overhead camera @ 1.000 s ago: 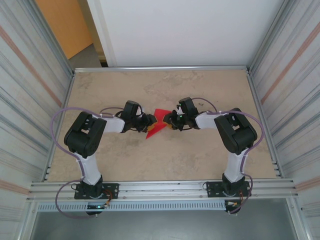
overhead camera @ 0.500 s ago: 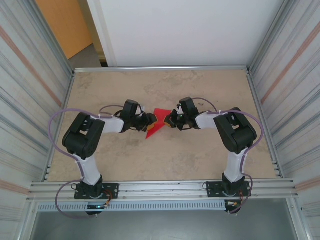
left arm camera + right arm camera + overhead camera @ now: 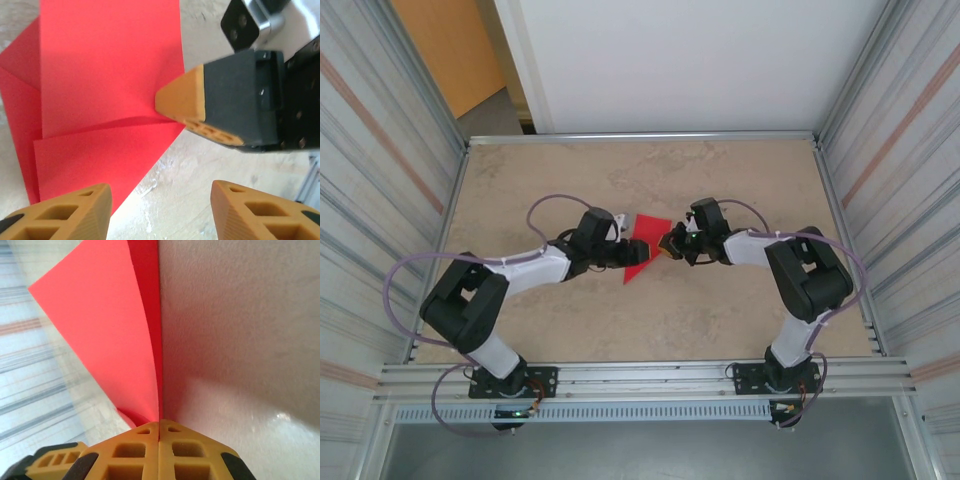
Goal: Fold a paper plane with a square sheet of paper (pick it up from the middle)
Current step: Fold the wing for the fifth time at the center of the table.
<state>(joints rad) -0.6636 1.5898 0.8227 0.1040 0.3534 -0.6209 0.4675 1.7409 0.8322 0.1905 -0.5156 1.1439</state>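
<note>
Seen from above, a beige, mottled bench (image 3: 740,300) sits inside metal-walled sides, with two black and white robot arms reaching inward from the near edge until their tips almost meet at the middle. Between them is the red sheet of paper (image 3: 645,245), already partly folded so that its outline reads as an angular, pointed shape instead of a square. The left pincer (image 3: 626,252) comes in from the left and ends over the paper. The right pincer (image 3: 667,242) comes in from the right and meets the paper's right edge. In the left wrist view the red sheet of paper (image 3: 100,90) shows several overlapping layers with a crease running across it toward the right. The left pincer (image 3: 159,202) is released, its two orange fingertips standing apart at the bottom of the view with bare bench between them; the left tip is just beside the paper's lower corner, and whether it touches cannot be told. Opposite, the right pincer (image 3: 180,107) has its orange tip pressed at the end of that crease on the paper's right edge. In the right wrist view the right pincer (image 3: 159,432) is clenched, fingertips together, grasping the red sheet of paper (image 3: 110,325), which fans out from between them, one flap lifting away from the bench (image 3: 240,340).
</note>
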